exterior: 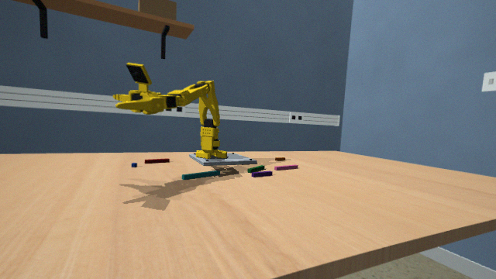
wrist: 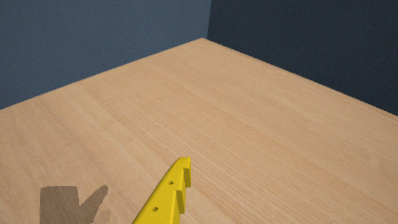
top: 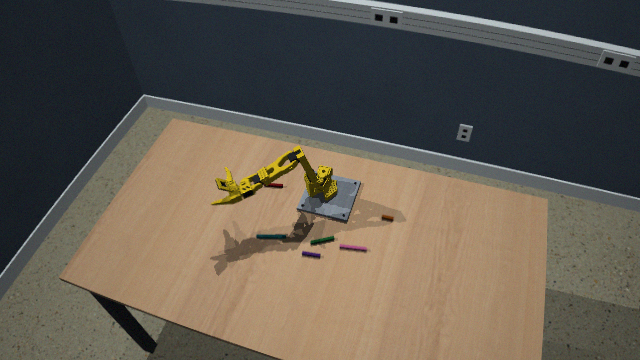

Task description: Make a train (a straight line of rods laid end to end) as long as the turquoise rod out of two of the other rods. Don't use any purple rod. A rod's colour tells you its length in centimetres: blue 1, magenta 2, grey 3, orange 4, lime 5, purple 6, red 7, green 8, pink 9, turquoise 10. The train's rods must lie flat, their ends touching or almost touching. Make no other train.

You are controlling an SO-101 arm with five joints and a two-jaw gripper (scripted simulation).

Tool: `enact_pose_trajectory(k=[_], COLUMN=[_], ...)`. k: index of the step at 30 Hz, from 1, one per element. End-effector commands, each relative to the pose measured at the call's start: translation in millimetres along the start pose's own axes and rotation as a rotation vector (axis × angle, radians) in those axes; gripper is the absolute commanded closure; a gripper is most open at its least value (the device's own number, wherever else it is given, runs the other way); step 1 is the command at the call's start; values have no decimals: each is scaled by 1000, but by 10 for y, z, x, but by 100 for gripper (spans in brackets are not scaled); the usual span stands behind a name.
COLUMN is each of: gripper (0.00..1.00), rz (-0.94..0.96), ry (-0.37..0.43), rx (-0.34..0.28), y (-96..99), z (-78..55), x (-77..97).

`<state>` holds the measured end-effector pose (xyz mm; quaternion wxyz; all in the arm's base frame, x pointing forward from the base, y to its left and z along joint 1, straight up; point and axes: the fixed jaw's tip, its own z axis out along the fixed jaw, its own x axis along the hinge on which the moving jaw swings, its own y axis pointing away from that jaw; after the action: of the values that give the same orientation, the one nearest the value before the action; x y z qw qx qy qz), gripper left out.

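The turquoise rod (top: 271, 236) (exterior: 201, 175) lies flat in front of the arm's base. The pink rod (top: 353, 247) (exterior: 286, 167) lies flat to the right. The blue rod (exterior: 134, 165), a tiny cube, lies left of the red rod; the arm hides it in the top view. The green rod (top: 322, 240) (exterior: 256, 169) lies between the turquoise and pink rods. The red rod (top: 274, 185) (exterior: 156, 160) is partly behind the arm in the top view. The orange rod (top: 387, 217) (exterior: 280, 159) lies right of the base. My gripper (top: 219, 187) (exterior: 115, 101) is open and empty, high above the table.
The purple rod (top: 311, 254) (exterior: 262, 173) lies just in front of the green rod. The grey base plate (top: 345, 200) (exterior: 244, 160) carries the arm. The wrist view shows one yellow jaw, the table (wrist: 250, 150) and its far corner near the walls.
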<state>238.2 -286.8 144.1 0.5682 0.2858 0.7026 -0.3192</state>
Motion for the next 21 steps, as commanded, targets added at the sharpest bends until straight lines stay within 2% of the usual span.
enact_pose_trajectory(k=[1,7,10,21], gripper=[0,0,0,0], rz=[-45,-106,-95,-208], ry=[31,62,43,90], rx=[-27,-60,-50,-107], y=[83,180,154,300], z=[-63,-129,-103,-231], x=[18,25,-16,-11])
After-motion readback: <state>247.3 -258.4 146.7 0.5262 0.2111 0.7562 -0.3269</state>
